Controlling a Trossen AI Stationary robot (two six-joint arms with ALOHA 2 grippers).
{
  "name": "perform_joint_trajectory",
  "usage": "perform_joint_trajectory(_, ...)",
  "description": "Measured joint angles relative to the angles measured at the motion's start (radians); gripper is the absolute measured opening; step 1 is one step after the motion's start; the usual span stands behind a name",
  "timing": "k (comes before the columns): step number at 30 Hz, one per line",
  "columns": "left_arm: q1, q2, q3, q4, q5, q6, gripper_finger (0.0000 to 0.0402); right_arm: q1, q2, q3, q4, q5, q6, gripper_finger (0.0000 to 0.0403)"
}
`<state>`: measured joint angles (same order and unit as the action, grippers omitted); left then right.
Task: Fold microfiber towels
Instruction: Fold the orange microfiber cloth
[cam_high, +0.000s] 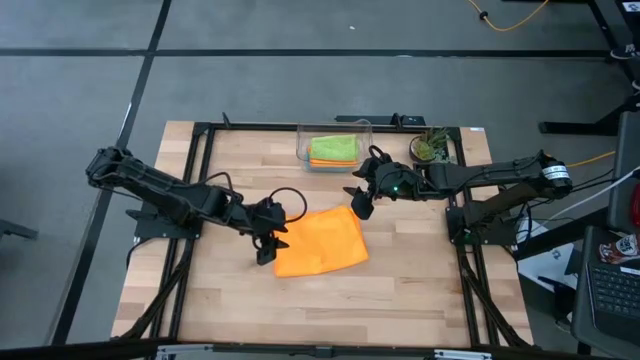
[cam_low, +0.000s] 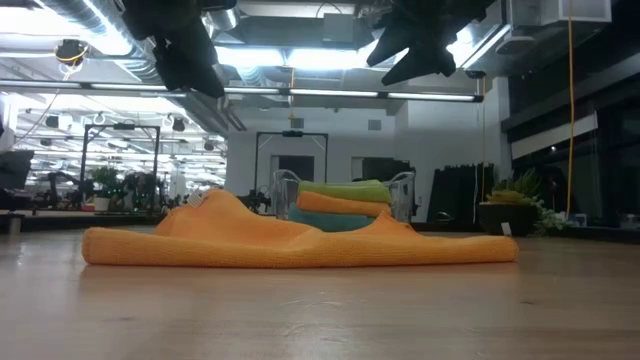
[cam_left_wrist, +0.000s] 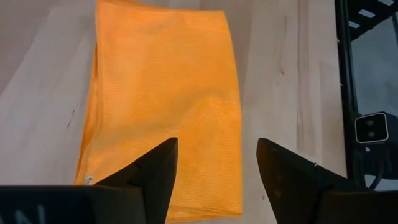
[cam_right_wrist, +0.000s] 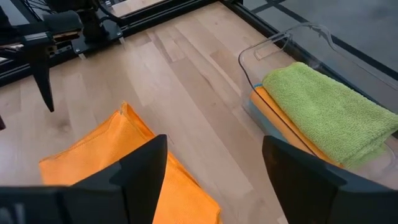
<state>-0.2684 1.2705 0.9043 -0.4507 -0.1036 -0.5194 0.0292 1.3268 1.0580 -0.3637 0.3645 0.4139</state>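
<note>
1 orange towel (cam_high: 322, 243), folded, soft and limp, will likely sag unless pinched at an edge or corner; left gripper (cam_high: 268, 243) and right gripper (cam_high: 360, 203) hover spread, empty.

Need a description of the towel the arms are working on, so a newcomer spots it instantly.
Start at the wooden table, then look to its middle, between the two grippers. The orange towel lies there folded, loose on the wood. The other towels sit stacked in the clear bin at the far edge.
</note>
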Motion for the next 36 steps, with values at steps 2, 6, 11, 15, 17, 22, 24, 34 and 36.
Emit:
perform_joint_trajectory(2,0.0,0.0,0.0,0.0,0.0,0.005,0.0212,0.0,0.0,0.0,0.0,0.0,-0.002,0.0265)
perform_joint_trajectory(6,-0.001,0.0,0.0,0.0,0.0,0.001,0.0212,0.0,0.0,0.0,-0.001,0.0,0.0,0.0265)
perform_joint_trajectory(11,-0.006,0.0,0.0,0.0,0.0,-0.021,0.0212,0.0,0.0,0.0,-0.001,-0.041,-0.004,0.0265)
perform_joint_trajectory(15,-0.03,0.027,-0.002,0.003,0.001,-0.021,0.0212,0.0,0.0,0.0,-0.001,-0.134,-0.055,0.0265)
perform_joint_trajectory(17,-0.045,0.05,-0.002,0.01,0.01,-0.021,0.0212,0.0,0.0,0.0,-0.001,-0.169,-0.06,0.0265)
perform_joint_trajectory(22,-0.075,0.11,-0.002,0.011,0.024,-0.051,0.0212,0.011,0.016,0.002,0.001,-0.183,-0.06,0.0265)
perform_joint_trajectory(24,-0.081,0.126,-0.002,0.009,0.024,-0.07,0.0212,0.016,0.044,0.002,0.004,-0.181,-0.057,0.0265)
perform_joint_trajectory(34,-0.09,0.25,-0.002,0.008,0.045,-0.255,0.0211,0.009,0.276,0.001,0.0,-0.161,0.195,0.0262)
perform_joint_trajectory(36,-0.087,0.281,-0.002,0.018,0.045,-0.278,0.021,-0.002,0.326,0.002,-0.007,-0.152,0.219,0.0259)
